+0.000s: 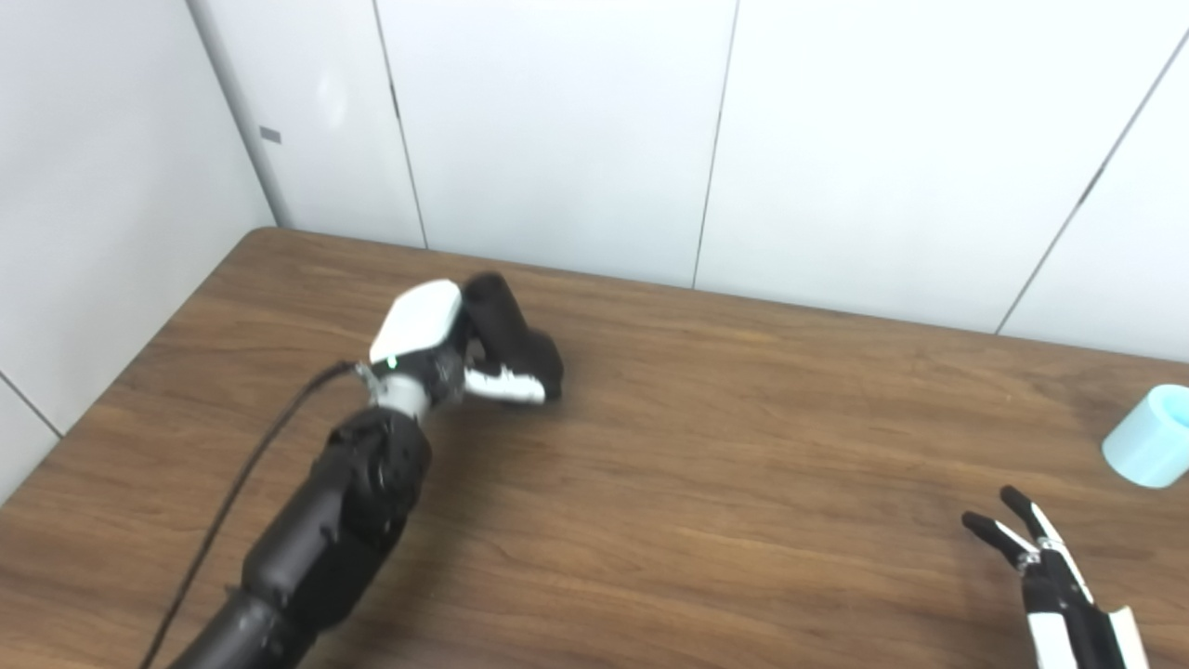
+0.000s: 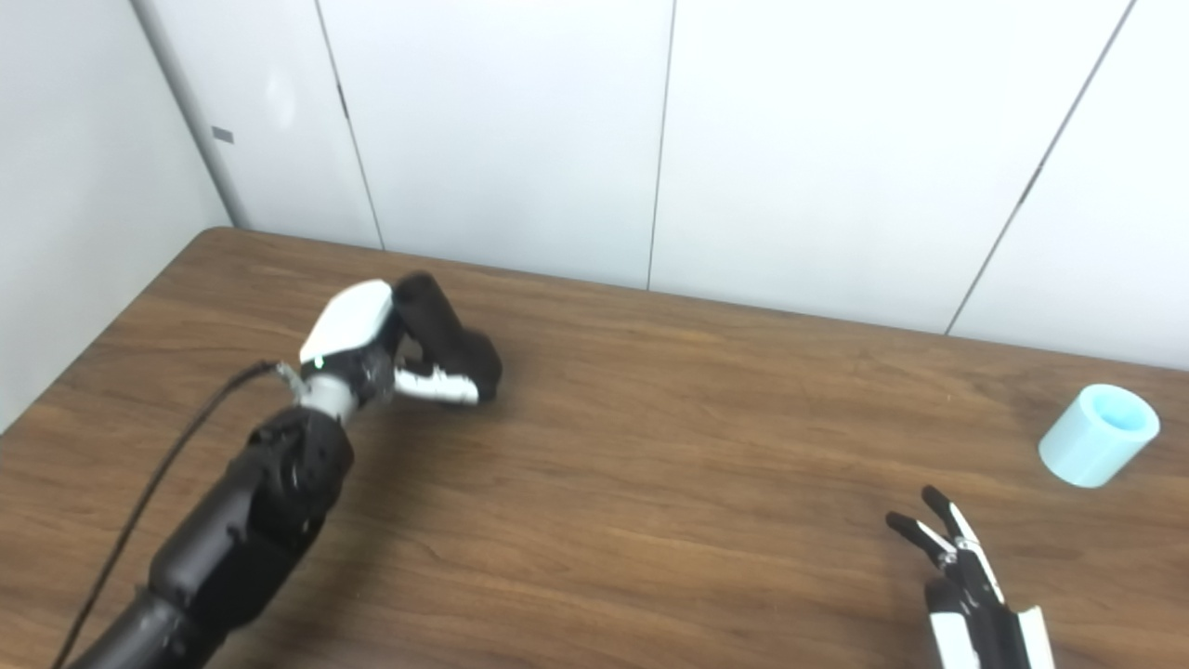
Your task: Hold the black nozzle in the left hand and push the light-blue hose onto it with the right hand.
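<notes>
The black nozzle [image 1: 509,327] is a short, thick cylinder at the left middle of the wooden table [image 1: 743,483]. My left hand [image 1: 437,348] is shut on it, with the thumb lying across its lower end, low over the table top. The light-blue hose [image 2: 1099,435], a short hollow tube, stands on its end near the table's right edge. My right hand [image 2: 957,567] is open and empty at the bottom right, fingers stretched out, a little below and to the left of the hose and apart from it.
White wall panels [image 1: 557,139] close off the table's back and left sides. A black cable [image 1: 232,492] runs along my left arm. Bare wood lies between the two hands.
</notes>
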Robot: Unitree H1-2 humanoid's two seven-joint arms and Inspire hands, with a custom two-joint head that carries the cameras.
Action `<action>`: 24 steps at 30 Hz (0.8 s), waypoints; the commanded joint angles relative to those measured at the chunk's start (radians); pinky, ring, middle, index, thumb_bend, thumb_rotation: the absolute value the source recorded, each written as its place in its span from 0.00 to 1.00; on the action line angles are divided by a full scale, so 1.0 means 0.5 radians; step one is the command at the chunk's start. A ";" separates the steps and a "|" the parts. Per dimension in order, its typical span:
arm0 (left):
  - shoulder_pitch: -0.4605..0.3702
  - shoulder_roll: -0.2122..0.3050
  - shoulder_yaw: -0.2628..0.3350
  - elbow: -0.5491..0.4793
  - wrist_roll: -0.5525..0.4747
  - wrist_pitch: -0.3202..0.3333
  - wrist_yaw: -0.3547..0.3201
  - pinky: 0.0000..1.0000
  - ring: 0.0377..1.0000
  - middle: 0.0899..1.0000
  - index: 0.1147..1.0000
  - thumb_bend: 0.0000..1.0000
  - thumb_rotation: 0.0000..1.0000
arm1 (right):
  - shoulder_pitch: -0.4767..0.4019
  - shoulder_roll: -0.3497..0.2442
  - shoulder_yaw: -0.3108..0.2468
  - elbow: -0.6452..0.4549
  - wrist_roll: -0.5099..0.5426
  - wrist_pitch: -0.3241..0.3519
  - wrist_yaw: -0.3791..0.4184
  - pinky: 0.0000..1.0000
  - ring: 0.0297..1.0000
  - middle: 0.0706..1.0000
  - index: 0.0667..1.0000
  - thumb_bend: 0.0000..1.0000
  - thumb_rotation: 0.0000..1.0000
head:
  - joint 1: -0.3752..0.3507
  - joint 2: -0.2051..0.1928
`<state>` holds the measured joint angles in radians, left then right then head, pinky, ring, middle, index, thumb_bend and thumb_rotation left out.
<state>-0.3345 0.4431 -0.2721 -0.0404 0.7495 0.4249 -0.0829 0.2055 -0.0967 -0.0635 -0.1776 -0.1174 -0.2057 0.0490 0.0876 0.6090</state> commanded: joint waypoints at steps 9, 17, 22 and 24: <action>0.204 -0.159 -0.146 -0.333 0.285 -0.187 0.082 0.65 0.59 0.45 0.41 0.52 0.00 | -0.044 0.101 0.038 -0.040 -0.102 0.009 -0.111 0.94 0.84 0.78 0.89 0.51 1.00 | -0.181 0.006; 0.338 -0.269 -0.242 -0.491 0.428 -0.295 0.010 0.71 0.59 0.44 0.42 0.52 0.00 | -0.090 0.104 0.033 -0.190 -0.141 0.154 -0.136 0.93 0.86 0.81 0.90 0.49 1.00 | -0.386 0.037; 0.417 -0.325 -0.270 -0.569 0.474 -0.347 -0.033 0.72 0.60 0.42 0.43 0.52 0.00 | -0.152 0.073 -0.009 -0.155 0.013 0.113 -0.124 0.82 0.86 0.84 0.91 0.51 0.97 | -0.529 0.051; 0.448 -0.338 -0.273 -0.591 0.471 -0.375 -0.061 0.70 0.58 0.41 0.43 0.52 0.00 | -0.181 0.054 -0.025 -0.110 0.031 0.070 -0.132 0.82 0.86 0.84 0.91 0.54 0.97 | -0.555 0.056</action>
<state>-0.0990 0.2728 -0.4119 -0.2968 0.9664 0.2596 -0.1245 0.1396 -0.0549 -0.0653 -0.2237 -0.1161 -0.1239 -0.0083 -0.1886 0.6366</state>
